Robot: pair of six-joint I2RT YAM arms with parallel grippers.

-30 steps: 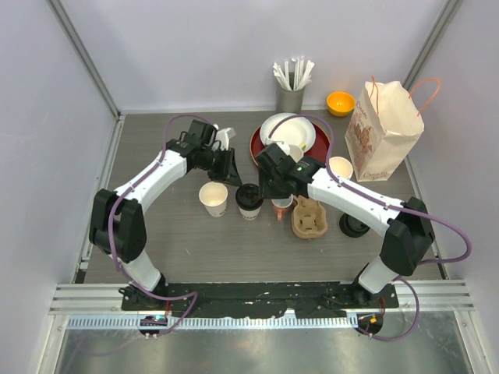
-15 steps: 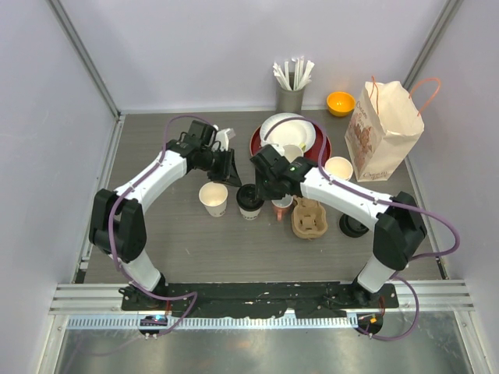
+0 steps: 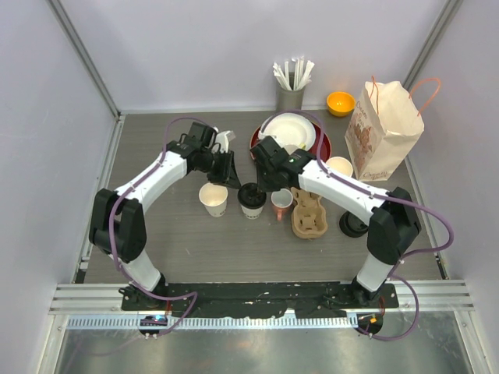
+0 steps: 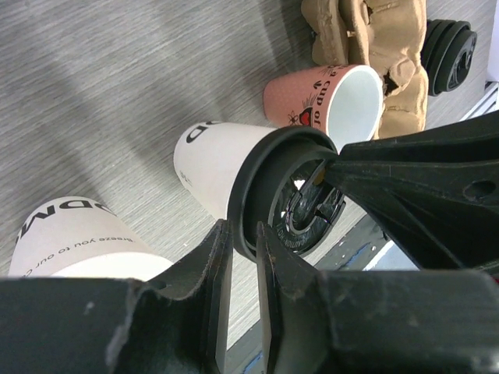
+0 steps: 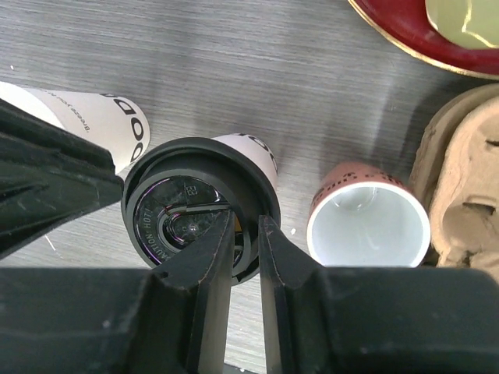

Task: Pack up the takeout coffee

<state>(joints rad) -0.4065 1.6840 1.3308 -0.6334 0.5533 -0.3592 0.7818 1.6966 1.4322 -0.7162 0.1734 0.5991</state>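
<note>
A cream paper cup [image 3: 251, 204] with a black lid [image 3: 249, 193] stands at mid-table. Both grippers are at this lid. My left gripper [image 3: 232, 178] comes from the left, its jaws closing on the lid's rim [image 4: 248, 226] in the left wrist view. My right gripper [image 3: 260, 185] comes from the right, its fingers [image 5: 277, 257] closing across the rim of the lid [image 5: 179, 218]. A second cream cup [image 3: 214, 199], open and without a lid, stands just left of it and shows in both wrist views [image 4: 70, 234] [image 5: 78, 113].
A pink cup [image 3: 281, 204] stands right of the lidded cup, next to a cardboard carrier [image 3: 308, 212]. A spare black lid [image 3: 353, 226] lies further right. A third cream cup [image 3: 341, 167], a paper bag [image 3: 382, 132], stacked plates [image 3: 288, 134], a straw holder [image 3: 290, 93] and an orange bowl [image 3: 341, 103] are behind.
My right gripper has moved slightly at the lidded cup, uncovering more of the pink cup. The left arm has barely moved.
</note>
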